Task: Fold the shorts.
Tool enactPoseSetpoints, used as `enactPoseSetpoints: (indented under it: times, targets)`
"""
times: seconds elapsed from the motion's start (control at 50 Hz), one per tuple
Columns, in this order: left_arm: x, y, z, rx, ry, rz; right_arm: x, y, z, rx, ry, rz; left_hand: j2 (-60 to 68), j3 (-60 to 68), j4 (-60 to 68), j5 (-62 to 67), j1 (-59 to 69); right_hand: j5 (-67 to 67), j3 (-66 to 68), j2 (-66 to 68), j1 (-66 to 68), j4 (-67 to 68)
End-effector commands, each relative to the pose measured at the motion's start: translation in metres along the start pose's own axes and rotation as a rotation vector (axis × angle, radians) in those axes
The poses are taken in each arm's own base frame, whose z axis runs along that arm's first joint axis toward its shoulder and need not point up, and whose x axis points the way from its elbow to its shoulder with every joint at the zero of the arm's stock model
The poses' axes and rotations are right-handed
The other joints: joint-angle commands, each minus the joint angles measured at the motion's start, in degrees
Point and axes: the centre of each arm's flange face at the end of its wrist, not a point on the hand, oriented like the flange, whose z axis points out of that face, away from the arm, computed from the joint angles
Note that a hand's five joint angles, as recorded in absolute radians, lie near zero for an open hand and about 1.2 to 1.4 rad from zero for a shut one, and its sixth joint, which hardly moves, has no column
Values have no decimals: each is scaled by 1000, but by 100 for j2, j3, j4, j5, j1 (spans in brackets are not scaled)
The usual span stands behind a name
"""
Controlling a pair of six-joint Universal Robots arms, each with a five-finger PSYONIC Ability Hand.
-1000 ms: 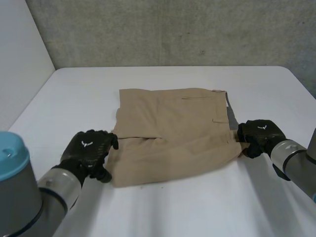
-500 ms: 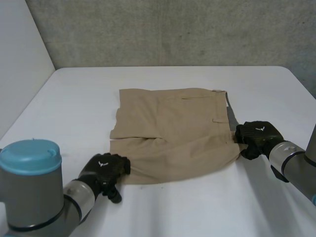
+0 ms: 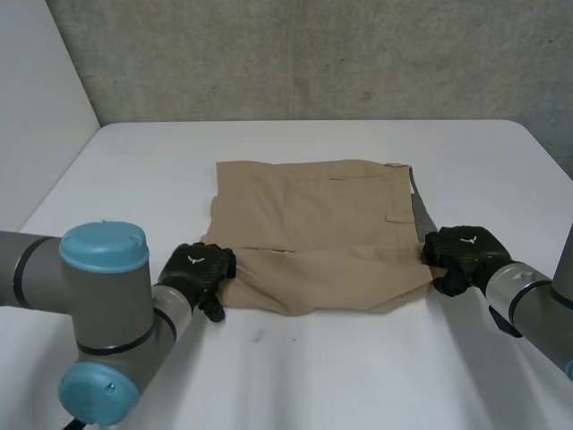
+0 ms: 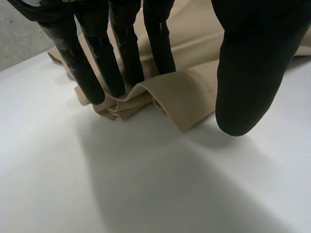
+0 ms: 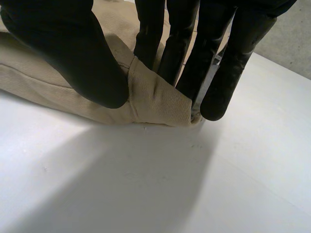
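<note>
Overall: soft, even, fairly bright indoor light around the shorts [image 3: 313,224].
Source: from above the shorts, to judge by how the shadows lie.
Shadows: a thin, soft-edged dark band on the table [image 3: 358,376] along the shorts' near edge; in the wrist views, dark pockets under the shorts' folded hem.
Table: the brightest surface, near white beyond the shorts.
Wall [image 3: 313,54]: behind the shorts, dimmer than the table, evenly lit.
Shorts: gentle shading marks folds and seams.

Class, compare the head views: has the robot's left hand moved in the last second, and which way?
Yes. The left hand has shifted toward the robot's right, away from the table's left edge, and is now at the shorts' near-left corner.
</note>
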Motion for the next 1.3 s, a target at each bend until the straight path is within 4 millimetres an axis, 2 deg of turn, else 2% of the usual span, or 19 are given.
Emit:
enactPoseSetpoints:
  times: [0.02,0.16,0.2,0.28,0.36,0.44,0.46,0.56,0.6,0.78,0.9,0.98,1.06,1.12,1.18,1.2,1.24,1.26,1.3]
  targets:
    - [-3,-3,10,9,-30,36,-2,2,-1,-5,-5,1,603,602,651,689,625,1410,1278,1247,2601,1193]
    - [-2,1,18,-1,-32,38,-2,3,-1,-10,-4,1,1123,1122,1171,1209,1145,1410,1278,1247,2601,1193]
    - [-2,0,19,4,-32,37,-2,3,-1,-10,-4,1,1795,1794,1843,1880,1816,1410,1278,1247,2601,1193]
    - [-5,-2,20,9,-37,30,-1,2,-2,-8,-3,1,4667,4666,4715,4753,4688,1410,1278,1247,2601,1193]
    - [-8,-9,17,25,-49,28,-2,2,-2,-7,-4,0,4739,4738,4787,4825,4761,1410,1278,1247,2601,1193]
    - [-13,-39,-2,111,-61,10,-1,-2,-3,3,4,-5,4739,4738,4787,4825,4761,1410,1278,1247,2601,1193]
    - [-15,-52,-12,153,-66,0,1,-9,-8,22,12,-13,4739,4738,4787,4825,4761,1410,1278,1247,2601,1193]
    - [-24,-84,-42,247,-76,-46,3,-35,-26,81,33,-63,4739,4738,4787,4825,4761,1410,1278,1247,2601,1193]
    - [-33,-97,-59,273,-95,-74,2,-49,-41,102,40,-91,4739,4738,4787,4825,4761,1410,1278,1247,2601,1193]
    - [-50,-127,-119,313,-34,-121,1,-92,-96,198,87,-160,4739,4738,4787,4825,4761,1410,1278,1247,2601,1193]
    - [-57,-152,-163,410,-10,-149,2,-133,-137,363,151,-207,4739,4738,4787,4825,4761,1410,1278,1247,2601,1193]
    - [-64,-166,-180,473,-33,-160,2,-152,-156,423,172,-226,4739,4738,4787,4825,4761,1410,1278,1247,2601,1193]
    - [-71,-166,-180,472,-54,-179,1,-150,-158,388,157,-221,4739,4738,4787,4825,4761,1410,1278,1247,2601,1193]
    - [-73,-158,-172,435,-55,-188,1,-136,-144,288,124,-235,4739,4738,4787,4825,4761,1410,1278,1247,2601,1193]
    - [-73,-134,-150,324,-50,-206,-3,-118,-123,174,79,-290,4739,4738,4787,4825,4761,1410,1278,1247,2601,1193]
    - [-73,-122,-133,260,-41,-218,-5,-113,-119,148,64,-308,4739,4738,4787,4825,4761,1410,1278,1247,2601,1193]
    - [-72,-110,-117,202,-30,-228,-11,-107,-110,114,30,-340,4739,4738,4787,4825,4761,1410,1278,1247,2601,1193]
    - [-69,-101,-102,152,-12,-232,-17,-100,-98,80,-2,-363,4739,4738,4787,4825,4761,1410,1278,1247,2601,1193]
    - [-68,-93,-87,116,-4,-236,-19,-96,-90,59,-17,-363,4739,4738,4787,4825,4761,1410,1278,1247,2601,1193]
